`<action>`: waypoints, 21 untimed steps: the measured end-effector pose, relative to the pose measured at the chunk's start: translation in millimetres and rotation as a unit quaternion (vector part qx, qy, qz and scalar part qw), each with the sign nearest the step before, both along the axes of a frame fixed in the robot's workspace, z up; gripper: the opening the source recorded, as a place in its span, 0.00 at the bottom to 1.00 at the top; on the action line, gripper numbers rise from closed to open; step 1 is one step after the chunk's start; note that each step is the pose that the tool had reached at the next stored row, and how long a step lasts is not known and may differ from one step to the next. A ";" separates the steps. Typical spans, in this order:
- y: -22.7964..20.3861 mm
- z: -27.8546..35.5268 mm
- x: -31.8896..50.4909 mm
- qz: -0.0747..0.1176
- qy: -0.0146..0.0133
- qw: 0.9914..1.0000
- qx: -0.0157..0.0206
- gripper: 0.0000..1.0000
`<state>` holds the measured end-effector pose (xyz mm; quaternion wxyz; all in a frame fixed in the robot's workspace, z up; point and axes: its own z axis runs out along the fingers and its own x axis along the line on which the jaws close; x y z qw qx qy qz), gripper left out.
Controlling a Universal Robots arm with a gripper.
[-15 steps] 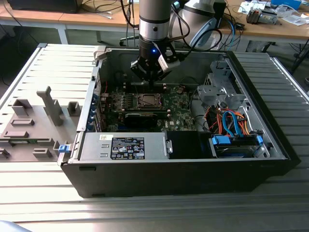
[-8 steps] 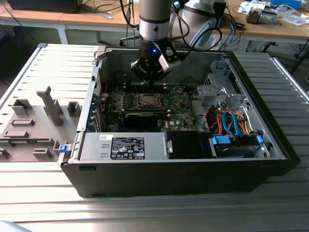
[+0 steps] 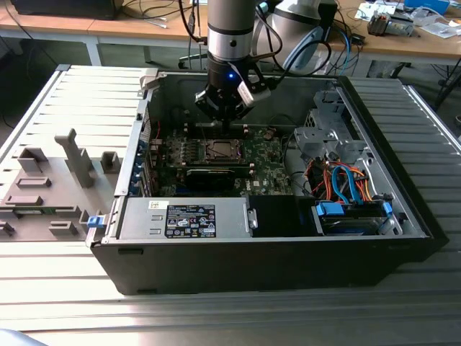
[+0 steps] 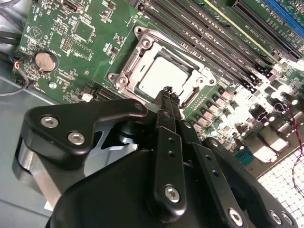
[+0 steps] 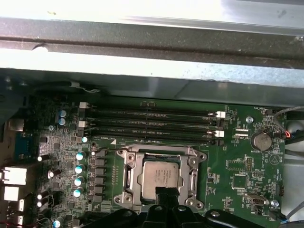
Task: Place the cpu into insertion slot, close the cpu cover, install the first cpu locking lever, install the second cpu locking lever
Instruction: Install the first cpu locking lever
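I've got the claw (image 4: 166,91) low over the socket (image 3: 220,150), inside the open computer case (image 3: 403,216). Its thin fingers are pressed together with nothing between them, the tips right at the socket's edge. The chip (image 5: 159,178) sits flat in the socket, so the first step looks done. The cover (image 5: 192,176) seems to lie down around it, framing the metal top. A thin wire lever (image 5: 109,150) runs alongside on the green board (image 5: 237,166). I can't tell whether either lever is latched.
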<state>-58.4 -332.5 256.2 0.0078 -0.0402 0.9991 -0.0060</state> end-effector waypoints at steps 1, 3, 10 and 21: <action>0.0 0.0 0.0 0.002 0.000 1.000 0.000 0.11; 0.1 0.0 0.0 0.015 0.000 1.000 0.000 0.11; 0.1 -0.1 -1.4 0.015 0.000 1.000 0.001 0.11; 0.1 2.1 -8.0 0.015 -0.001 1.000 0.001 0.11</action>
